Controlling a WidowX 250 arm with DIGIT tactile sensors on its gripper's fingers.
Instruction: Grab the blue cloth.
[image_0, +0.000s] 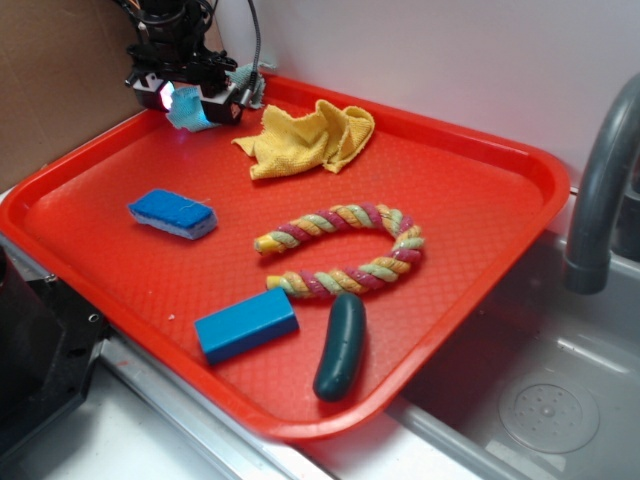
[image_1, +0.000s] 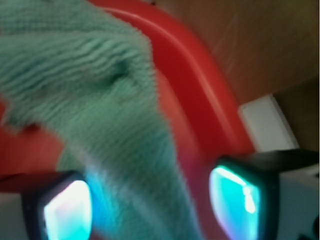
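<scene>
Blue cloth (image_0: 186, 112) sits at the far left corner of the red tray (image_0: 480, 250), right under the gripper (image_0: 190, 100). Only a small bit of it peeks out between the two fingers. The yellow rag (image_0: 305, 140) lies just beside it along the far edge. The blue sponge (image_0: 172, 213), rope toy (image_0: 345, 250), blue block (image_0: 246, 324) and dark green pickle (image_0: 340, 345) are well apart, nearer the front, so nothing crowds the gripper.

From the wrist, the cloth (image_1: 100, 110) fills the space between the two glowing fingers (image_1: 67, 210) and runs from top left down to the bottom. The jaws look wide open around it. They do not squeeze it yet. The tray rim (image_1: 200, 90) curves close by on the right.
</scene>
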